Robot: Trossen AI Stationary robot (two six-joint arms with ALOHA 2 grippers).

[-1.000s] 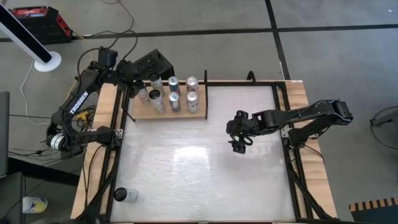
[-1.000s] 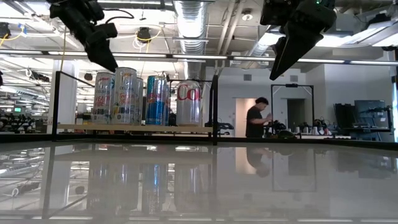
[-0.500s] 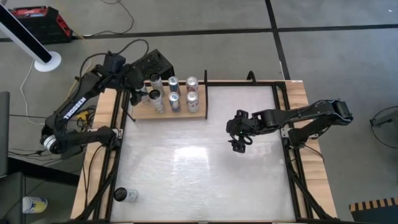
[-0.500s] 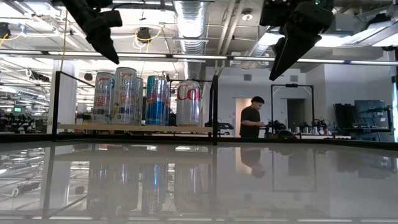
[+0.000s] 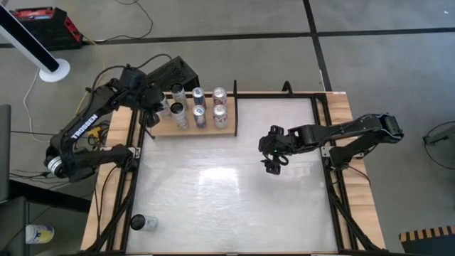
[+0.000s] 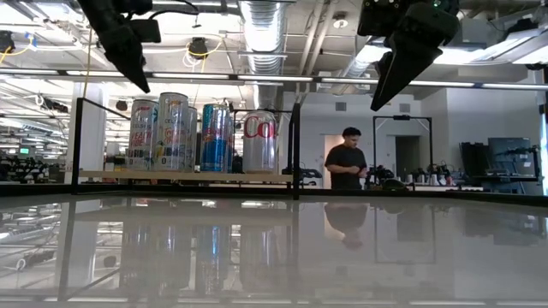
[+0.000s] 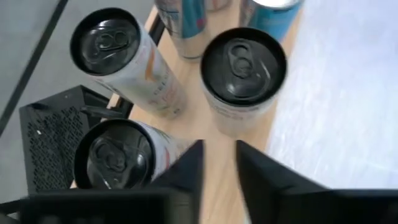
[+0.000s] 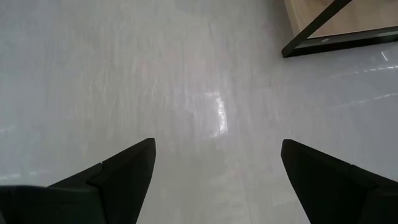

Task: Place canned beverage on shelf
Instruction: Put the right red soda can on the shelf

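Left wrist view shows your left tool (image 7: 217, 163) with its fingers nearly together and holding nothing, above the shelf (image 7: 205, 124) among upright cans. Your right tool (image 5: 272, 158) hangs spread wide over the bare surface (image 5: 234, 192), empty. Six cans stand on the shelf at the far left corner; one loose can (image 5: 142, 222) stands upright at the near left corner. Expect it to be rigid but thin-walled, smooth and prone to tipping, so grip it across mid-body, firmly without crushing.
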